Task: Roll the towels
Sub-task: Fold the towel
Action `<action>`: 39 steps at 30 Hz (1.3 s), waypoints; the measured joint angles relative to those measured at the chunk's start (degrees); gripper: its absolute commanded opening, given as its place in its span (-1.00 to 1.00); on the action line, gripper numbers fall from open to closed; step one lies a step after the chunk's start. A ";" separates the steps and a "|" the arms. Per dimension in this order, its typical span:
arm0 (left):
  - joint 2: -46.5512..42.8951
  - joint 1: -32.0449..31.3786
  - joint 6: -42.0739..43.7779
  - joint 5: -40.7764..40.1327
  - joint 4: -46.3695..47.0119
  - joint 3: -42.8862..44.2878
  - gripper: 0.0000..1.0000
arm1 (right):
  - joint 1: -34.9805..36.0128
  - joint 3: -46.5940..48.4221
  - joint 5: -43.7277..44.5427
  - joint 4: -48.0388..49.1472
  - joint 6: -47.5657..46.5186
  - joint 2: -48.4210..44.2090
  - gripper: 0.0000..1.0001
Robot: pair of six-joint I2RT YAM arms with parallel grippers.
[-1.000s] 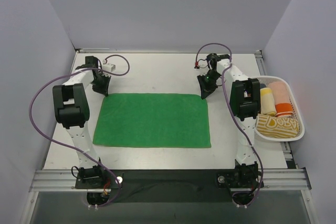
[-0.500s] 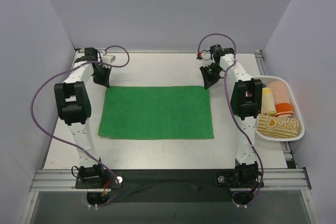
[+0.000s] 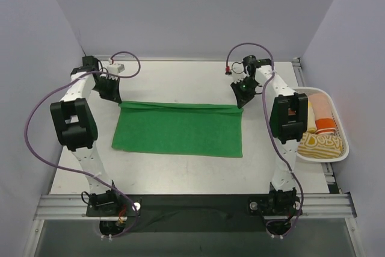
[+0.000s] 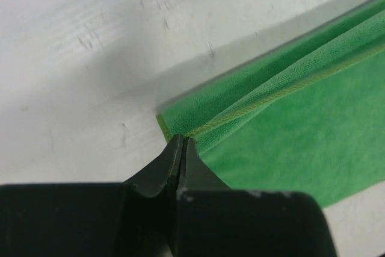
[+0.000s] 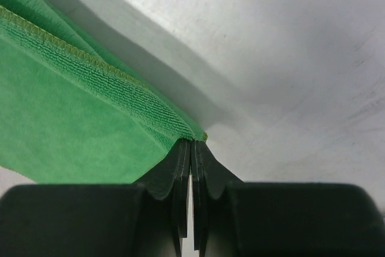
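Left end effector (image 4: 182, 142) now on towel (image 4: 301, 142)

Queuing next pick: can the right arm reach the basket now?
Probably not yet: right gripper is shut on a corner of the green towel. Otherwise the basket sits open-topped beside that arm.

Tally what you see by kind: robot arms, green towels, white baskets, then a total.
Robot arms: 2, the left arm and the right arm
Green towel: 1
White basket: 1
Total: 4
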 measured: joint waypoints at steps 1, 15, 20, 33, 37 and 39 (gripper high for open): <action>-1.51 0.35 0.98 0.39 -0.55 -1.75 -1.00 | 0.00 -1.64 -0.20 0.02 -0.46 -1.55 -1.00; -14.25 3.19 14.53 2.40 -5.38 -23.61 -1.00 | 5.75 -27.61 -2.69 1.36 -7.30 -14.01 -0.19; -14.01 3.19 15.50 1.75 -5.14 -24.61 -1.00 | 7.82 -30.34 -3.89 0.81 -9.29 -16.46 -0.19; -13.40 2.54 16.17 1.38 -4.92 -24.41 -1.00 | 5.57 -22.05 -6.01 -1.86 -9.11 -15.76 -0.29; -13.40 2.49 16.20 1.25 -4.90 -24.30 -1.00 | 5.14 -21.86 -5.70 -2.08 -9.42 -12.35 -0.45; -13.40 2.49 16.20 1.18 -4.87 -24.30 -1.00 | 4.79 -21.92 -5.14 -2.08 -9.60 -11.45 -0.45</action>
